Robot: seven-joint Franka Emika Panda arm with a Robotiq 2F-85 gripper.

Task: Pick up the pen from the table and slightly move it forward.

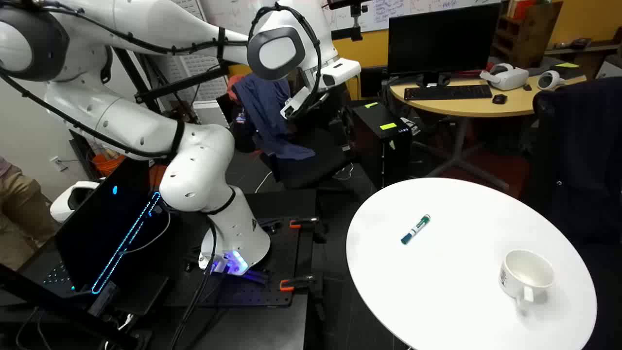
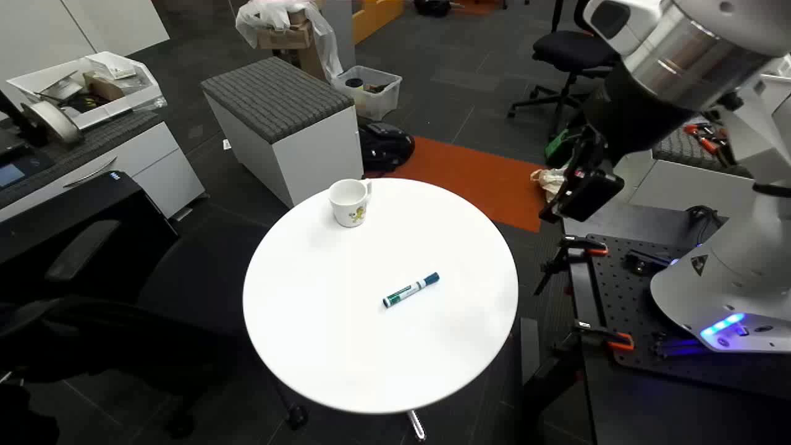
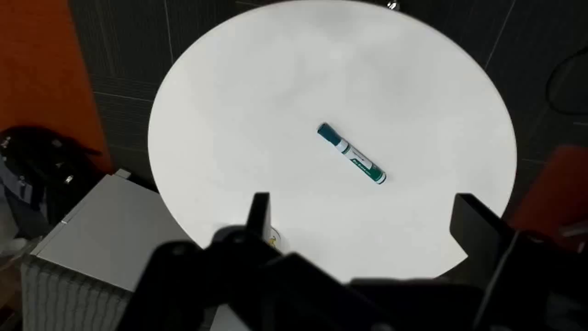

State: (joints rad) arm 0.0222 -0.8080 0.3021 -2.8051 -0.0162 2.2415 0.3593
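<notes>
The pen is a green and white marker with a dark teal cap. It lies flat on the white round table (image 1: pixel 437 291), and shows in both exterior views (image 1: pixel 415 229) (image 2: pixel 411 290) and in the wrist view (image 3: pixel 352 153). The table top also shows in an exterior view (image 2: pixel 346 352) and in the wrist view (image 3: pixel 248 101). My gripper (image 3: pixel 363 200) is open, its two black fingers wide apart with nothing between them. The pen appears beyond the fingertips in the wrist view. In an exterior view the gripper (image 2: pixel 578 191) hangs well above and to the side of the table, apart from the pen.
A white cup stands on the table near its edge in both exterior views (image 1: pixel 527 274) (image 2: pixel 348 201); the left finger mostly hides it in the wrist view (image 3: pixel 274 238). A grey-topped cabinet (image 2: pixel 315 154) and a dark chair (image 2: pixel 86 247) stand around the table.
</notes>
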